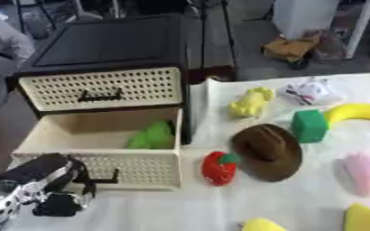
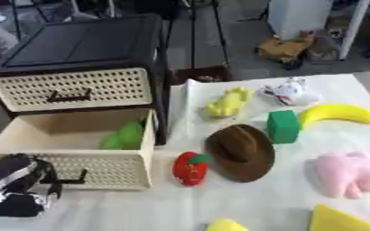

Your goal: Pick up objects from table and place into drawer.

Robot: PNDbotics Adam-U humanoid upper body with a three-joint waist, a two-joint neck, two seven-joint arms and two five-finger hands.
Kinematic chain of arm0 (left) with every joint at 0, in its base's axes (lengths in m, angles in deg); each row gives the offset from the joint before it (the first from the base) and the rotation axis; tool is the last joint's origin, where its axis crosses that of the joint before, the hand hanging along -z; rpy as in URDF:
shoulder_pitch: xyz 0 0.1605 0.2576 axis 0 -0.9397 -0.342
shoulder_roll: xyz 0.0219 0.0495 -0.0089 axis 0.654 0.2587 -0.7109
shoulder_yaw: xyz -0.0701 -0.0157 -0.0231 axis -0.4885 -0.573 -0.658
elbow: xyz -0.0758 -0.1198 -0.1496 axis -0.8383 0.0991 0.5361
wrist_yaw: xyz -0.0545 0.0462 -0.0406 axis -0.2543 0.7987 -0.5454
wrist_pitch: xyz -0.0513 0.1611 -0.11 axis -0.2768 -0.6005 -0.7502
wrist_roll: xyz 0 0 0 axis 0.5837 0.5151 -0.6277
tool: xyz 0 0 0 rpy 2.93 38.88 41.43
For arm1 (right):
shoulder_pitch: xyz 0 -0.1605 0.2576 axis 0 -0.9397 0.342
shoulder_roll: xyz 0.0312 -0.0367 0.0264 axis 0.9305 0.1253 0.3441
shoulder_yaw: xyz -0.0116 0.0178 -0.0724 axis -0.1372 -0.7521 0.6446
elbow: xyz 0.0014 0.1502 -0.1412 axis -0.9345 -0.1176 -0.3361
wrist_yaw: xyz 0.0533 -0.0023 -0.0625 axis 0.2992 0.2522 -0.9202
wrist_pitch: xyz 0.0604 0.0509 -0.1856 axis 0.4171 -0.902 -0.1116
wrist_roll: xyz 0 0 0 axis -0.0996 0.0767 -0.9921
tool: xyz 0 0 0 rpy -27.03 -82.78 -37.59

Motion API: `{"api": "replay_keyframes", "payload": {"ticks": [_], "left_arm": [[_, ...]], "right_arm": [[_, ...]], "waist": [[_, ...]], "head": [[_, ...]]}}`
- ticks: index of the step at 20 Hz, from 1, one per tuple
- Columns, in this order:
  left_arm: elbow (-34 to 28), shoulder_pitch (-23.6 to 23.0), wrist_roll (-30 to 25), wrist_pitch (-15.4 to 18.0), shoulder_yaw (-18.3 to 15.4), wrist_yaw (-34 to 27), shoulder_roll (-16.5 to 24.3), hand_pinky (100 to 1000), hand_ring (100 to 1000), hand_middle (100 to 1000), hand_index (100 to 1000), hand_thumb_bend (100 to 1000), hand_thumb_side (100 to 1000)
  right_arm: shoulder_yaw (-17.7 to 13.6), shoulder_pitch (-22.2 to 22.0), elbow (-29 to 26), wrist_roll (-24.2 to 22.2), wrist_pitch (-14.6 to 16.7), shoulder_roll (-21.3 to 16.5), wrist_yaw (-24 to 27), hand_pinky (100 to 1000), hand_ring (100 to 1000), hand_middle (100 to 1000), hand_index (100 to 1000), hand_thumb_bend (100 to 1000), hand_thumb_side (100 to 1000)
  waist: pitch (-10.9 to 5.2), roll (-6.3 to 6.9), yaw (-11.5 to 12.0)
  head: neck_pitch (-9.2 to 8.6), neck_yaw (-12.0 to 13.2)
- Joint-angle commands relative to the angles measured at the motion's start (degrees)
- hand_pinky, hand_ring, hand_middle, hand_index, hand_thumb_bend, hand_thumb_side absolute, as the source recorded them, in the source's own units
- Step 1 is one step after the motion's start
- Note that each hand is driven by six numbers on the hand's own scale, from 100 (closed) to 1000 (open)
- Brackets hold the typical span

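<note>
Drawer [image 1: 101, 169] open | left hand [image 1: 58, 194] at its front, seemingly curled

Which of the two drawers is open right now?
The lower drawer, pulled out with a green toy inside. The upper drawer sits flush in the black cabinet.

Only the robot's left hand [image 1: 42, 191] shows, black and silver, low over the table's near left corner, its arm coming in from the left edge, and its dark fingers look curled, hooked on the lower drawer's handle.
</note>
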Motion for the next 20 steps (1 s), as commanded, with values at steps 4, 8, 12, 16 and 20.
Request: {"api": "replay_keyframes", "payload": {"ticks": [4, 8, 12, 16, 20], "left_arm": [[-2.5, -0.3, -0.2, -0.6, -1.1, -1.3, 1.1, 295, 146, 170, 649, 100, 466], [-3.6, -1.3, -0.5, -0.8, -1.1, -1.9, 0.7, 292, 145, 169, 642, 100, 469], [-4.6, -2.2, -0.5, -1.1, -1.3, -2.3, 0.5, 289, 144, 168, 643, 100, 467], [-5.9, -3.2, 0.1, -1.4, -1.8, -2.1, 0.5, 285, 142, 167, 637, 100, 462], [-7.2, -4.3, 0.7, -1.6, -2.4, -2.2, 0.7, 283, 141, 166, 628, 100, 461]], "right_arm": [[-1.2, 0.1, -0.9, 0.7, 0.3, -1.2, 0.0, 802, 939, 850, 894, 100, 1000], [-1.4, 0.0, -0.9, 1.0, 0.4, -1.1, 0.0, 802, 940, 850, 894, 100, 1000], [-1.4, -0.1, -0.9, 1.1, 0.5, -1.1, 0.0, 802, 940, 850, 894, 100, 1000], [-1.5, -0.3, -0.9, 1.2, 0.5, -1.0, -0.1, 803, 940, 850, 894, 100, 1000], [-1.4, -0.4, -0.9, 1.2, 0.5, -1.0, -0.3, 803, 940, 850, 894, 100, 1000]], "waist": [[-1.2, -0.32, 0.2], [-1.28, -0.35, 0.4], [-1.35, -0.38, 0.4], [-1.37, -0.37, 0.4], [-1.4, -0.32, 0.5]], "head": [[-0.44, 0.1], [-0.58, 0.0], [-0.74, 0.0], [-0.84, -0.1], [-0.88, -0.1]]}}
